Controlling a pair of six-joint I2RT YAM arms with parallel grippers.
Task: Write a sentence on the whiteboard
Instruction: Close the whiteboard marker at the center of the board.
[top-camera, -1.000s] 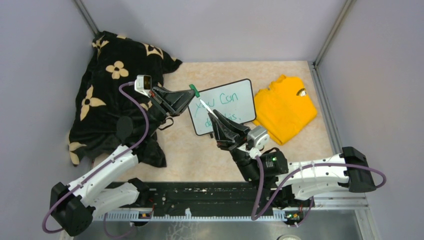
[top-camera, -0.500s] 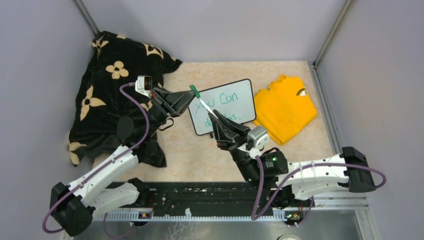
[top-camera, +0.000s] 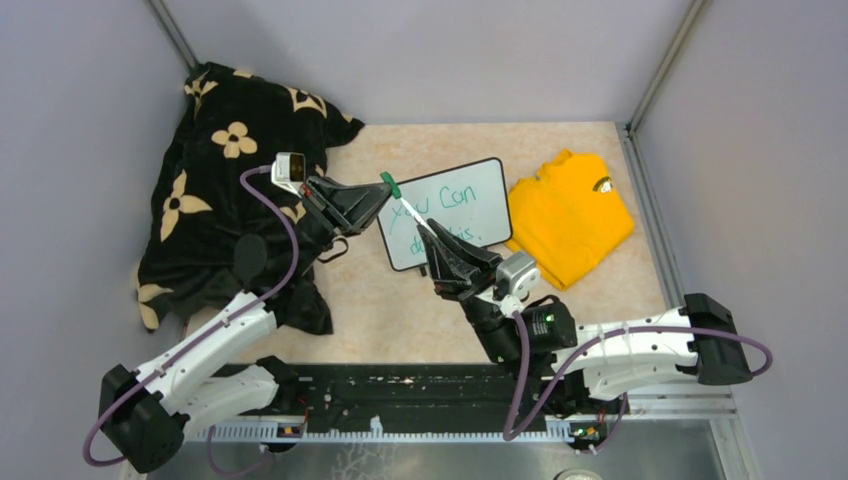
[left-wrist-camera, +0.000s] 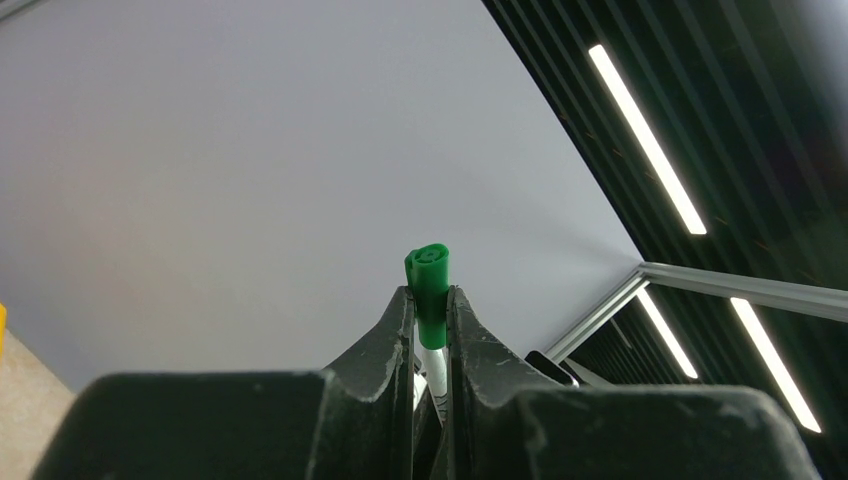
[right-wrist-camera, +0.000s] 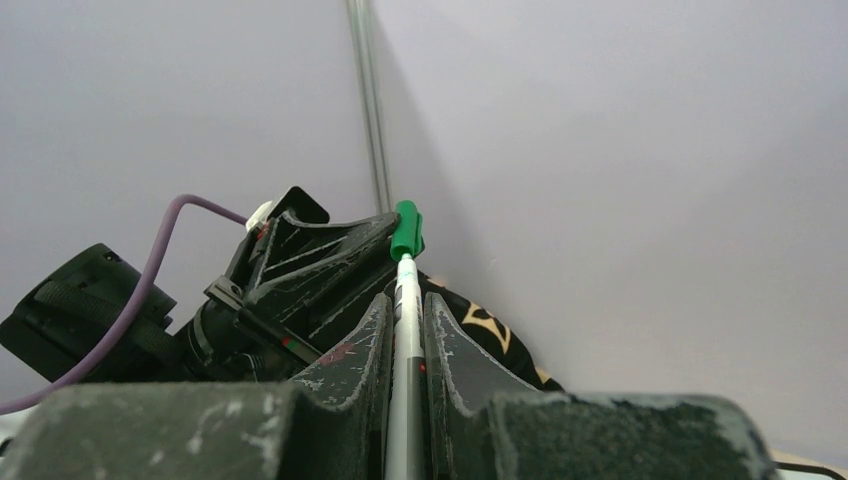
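The whiteboard lies flat at the middle of the table, with green handwriting on it. Over its left edge a marker hangs in the air between both arms. My left gripper is shut on the marker's green cap, which the left wrist view shows pinched between the fingertips. My right gripper is shut on the white barrel, which runs up between its fingers to the cap. Cap and barrel look joined. The marker's tip is hidden.
A folded yellow shirt lies just right of the whiteboard. A black blanket with cream flowers is heaped at the left, under the left arm. Grey walls close the table on three sides, and a black rail runs along the near edge.
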